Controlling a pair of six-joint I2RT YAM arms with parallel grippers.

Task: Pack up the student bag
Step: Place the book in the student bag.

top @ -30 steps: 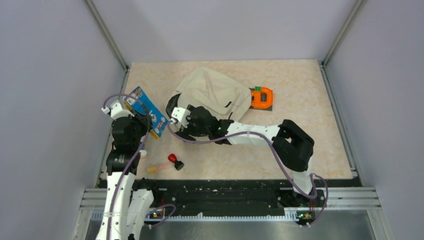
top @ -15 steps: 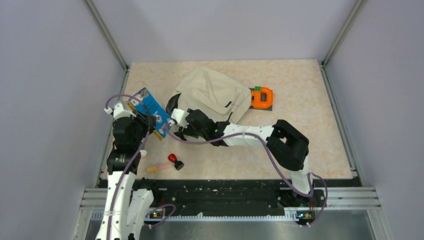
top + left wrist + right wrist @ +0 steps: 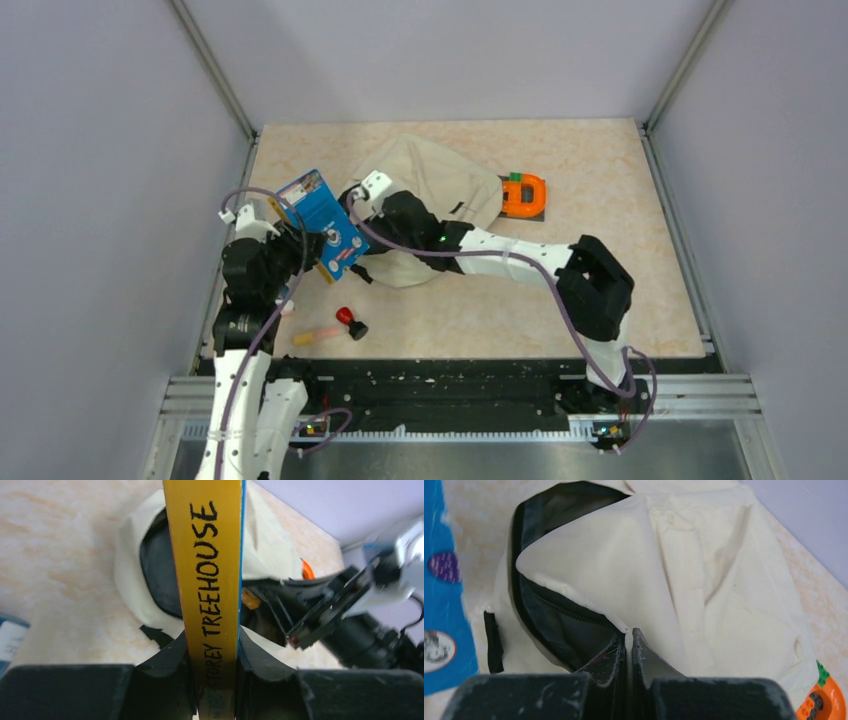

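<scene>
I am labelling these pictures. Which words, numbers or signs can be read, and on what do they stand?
"STOREY TREEHOUSE": yellow spine of the book held by the left gripper.
Characters before "STOREY": blurred, unreadable.
Print on the blue cover: too small to read.

Pale marbled beige tabletop [image 3: 470,325], plain lilac-grey walls [image 3: 440,60] on three sides, slim aluminium posts [image 3: 215,75] slanting into the far corners, black mounting rail [image 3: 450,385] and grey metal ledge [image 3: 480,455] along the near edge, soft even light, faint shadows
</scene>
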